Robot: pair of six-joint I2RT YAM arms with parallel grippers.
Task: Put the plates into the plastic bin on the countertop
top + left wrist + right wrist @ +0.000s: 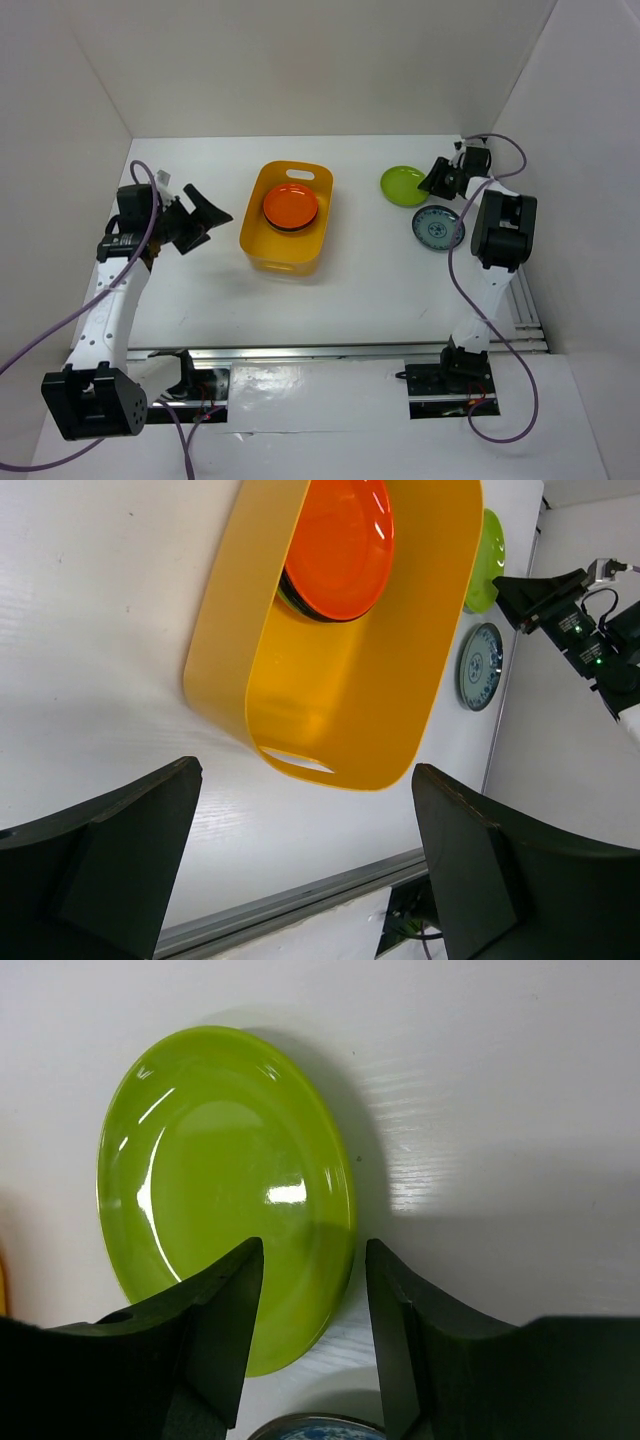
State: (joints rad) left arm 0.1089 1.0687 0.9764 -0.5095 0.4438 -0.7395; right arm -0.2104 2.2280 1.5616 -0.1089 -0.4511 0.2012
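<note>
Your right claw [310, 1260] was spread, straddling the edge of the lime green plate [220, 1170], which lay flat on the surface [500, 1080] right of the plastic bin [254, 228]. Contact unclear. Rim looked thin and glossy, so you needed to drop lower, pinch square, lift slow. Blue-patterned plate [438, 227] lay just beside it. Left claw [207, 214] hung spread and empty left of the bin. Orange-red plate [291, 205] sat topmost inside.

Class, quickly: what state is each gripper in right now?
Left gripper: open, empty.
Right gripper: open, over the green plate rim, holding nothing.
</note>
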